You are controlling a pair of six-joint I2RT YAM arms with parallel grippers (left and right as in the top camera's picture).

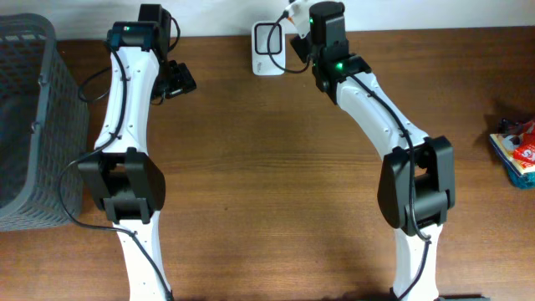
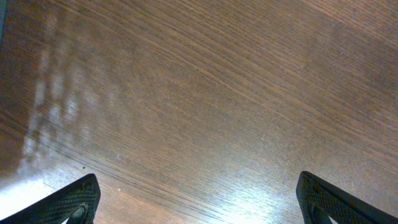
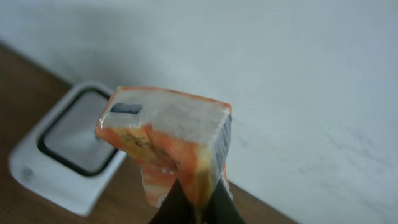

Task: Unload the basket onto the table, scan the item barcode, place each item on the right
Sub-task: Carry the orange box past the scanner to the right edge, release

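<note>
1. The right end effector is clenched on the orange packet. Its two dark fingers pinch the packet's lower edge, so the packet stands up between them in the middle of the right wrist view.
2. The packet is orange and white under a glossy wrap. A small dark rectangle sits on its upper face, and fine dark stripes run down its right side, too blurred to read.
3. The packet is held in the air, off the surface, at the far edge and just beside the scanner.
4. The scanner is a white block with a dark-framed window, lying on the surface near the pale wall. In the right wrist view it sits below and to the left of the packet. In the overhead view the right end effector is at the scanner's right edge.
5. The left end effector is released and grasps nothing. Its jaws are spread wide, with one textured fingertip in each lower corner of the left wrist view and wood grain between them.
6. In the overhead view the left end effector hangs over the far left part of the surface, well apart from the scanner.
7. A grey mesh basket stands at the left edge of the surface, beside the left arm.
8. A few colourful packets lie at the right edge, well apart from both arms.
</note>
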